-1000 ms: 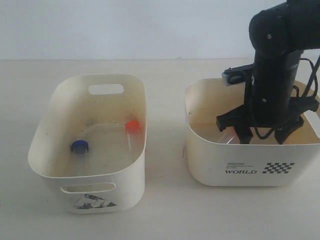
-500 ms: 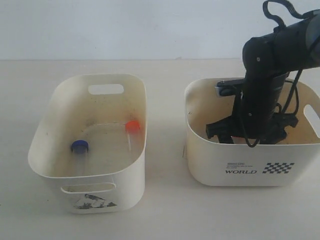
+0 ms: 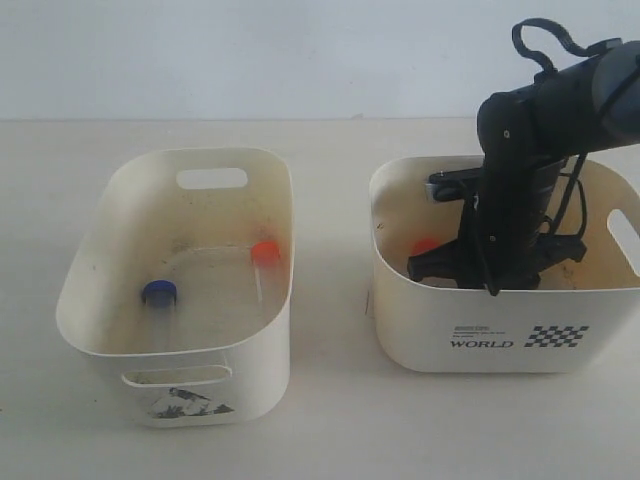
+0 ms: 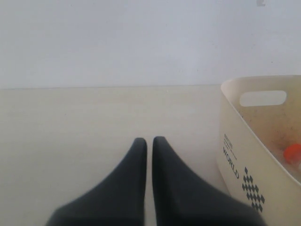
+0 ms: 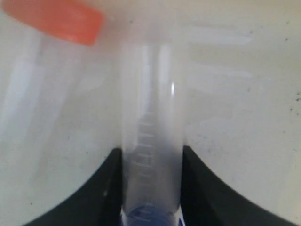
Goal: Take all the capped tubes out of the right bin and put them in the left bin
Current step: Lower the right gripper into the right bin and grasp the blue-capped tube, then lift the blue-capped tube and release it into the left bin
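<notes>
The right arm has dropped in the last second: its right gripper (image 5: 150, 157), which hung at rim height, is now sunk deep inside the right bin (image 3: 450, 325), the one printed "WORLD". That reads as a pick under way, not yet a lift. From the wrist, the jaws stand narrow on either side of a clear tube (image 5: 150, 94) lying on the bin floor, its blue cap (image 5: 150, 214) nearest the camera; they appear to touch it on both sides. An orange-capped tube (image 3: 425, 245) lies just beside it, so two remain here. The left bin (image 3: 285, 200) already holds a blue-capped tube (image 3: 158, 292) and an orange one (image 3: 265, 252). The left gripper (image 4: 149, 141) hovers over bare table beside the left bin, jaws pressed together, holding nothing.
</notes>
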`<state>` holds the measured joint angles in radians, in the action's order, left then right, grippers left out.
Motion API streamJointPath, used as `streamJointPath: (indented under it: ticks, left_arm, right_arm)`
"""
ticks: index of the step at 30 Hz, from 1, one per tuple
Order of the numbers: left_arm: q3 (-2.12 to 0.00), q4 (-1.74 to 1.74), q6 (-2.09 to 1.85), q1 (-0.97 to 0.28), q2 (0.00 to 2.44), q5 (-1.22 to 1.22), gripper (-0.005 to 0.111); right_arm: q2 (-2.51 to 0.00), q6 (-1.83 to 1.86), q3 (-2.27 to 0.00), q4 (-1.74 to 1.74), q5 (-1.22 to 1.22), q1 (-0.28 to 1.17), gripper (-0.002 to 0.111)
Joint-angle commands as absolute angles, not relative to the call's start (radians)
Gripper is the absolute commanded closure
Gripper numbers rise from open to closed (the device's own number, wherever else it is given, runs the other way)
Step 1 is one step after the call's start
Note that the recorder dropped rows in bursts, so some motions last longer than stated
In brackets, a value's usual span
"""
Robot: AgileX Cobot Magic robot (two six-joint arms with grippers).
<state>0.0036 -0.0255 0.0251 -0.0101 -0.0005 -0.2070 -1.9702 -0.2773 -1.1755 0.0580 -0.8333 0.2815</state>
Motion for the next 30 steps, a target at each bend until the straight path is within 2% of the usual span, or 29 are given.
streamJointPath:
  ticks: [1,7,30]
  left_arm:
    - [0.0,-0.019,0.035,-0.01,0.0,-0.202,0.102]
    - [0.0,-0.019,0.035,-0.01,0.0,-0.202,0.102]
    - [0.0,-0.019,0.035,-0.01,0.0,-0.202,0.102]
  right_arm:
    - [-1.972,-0.279,-1.175,0.06,-0.815,0.278,0.108]
    - [-1.934,-0.279,-1.177,0.063,-0.836,0.278,0.108]
    - [-1.535,-0.247,-1.177,0.038,-0.83,0.278,0.108]
